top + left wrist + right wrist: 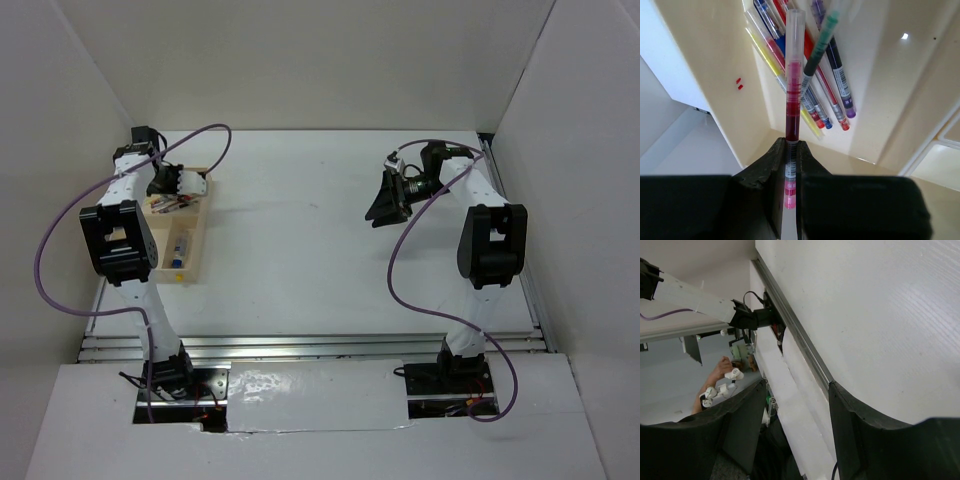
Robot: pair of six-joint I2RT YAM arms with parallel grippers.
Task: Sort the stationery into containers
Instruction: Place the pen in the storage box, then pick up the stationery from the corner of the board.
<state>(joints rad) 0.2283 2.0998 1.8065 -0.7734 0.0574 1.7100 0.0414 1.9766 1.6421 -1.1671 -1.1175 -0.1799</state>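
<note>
Left side first. Your left claw [165, 185] hangs over the far end of the tray [203, 225], a shallow rectangle of pale wood split into compartments. It lies on the white table [320, 240], close to the left wall.

In the left wrist view, the matte black fingers [765, 165] are pinched on a thin red pen [794, 75]. It has a clear round plastic barrel with dark red ink inside and a striped label just above the grip. It points away from the claw, over one compartment. You cannot tell whether its far end touches anything.

Below it lie the loose pens [826, 95] — slim clear barrels in red, blue, yellow and purple, fanned side by side on the smooth compartment floor. A teal-capped one is crossed over the others.

Right side: your right claw [385, 205] hangs above bare table, well apart from the tray. Its curved black fingers [747, 415] are spread — nothing between them. The table surface there is white with a fine grain and a metal rail along its edge.
</note>
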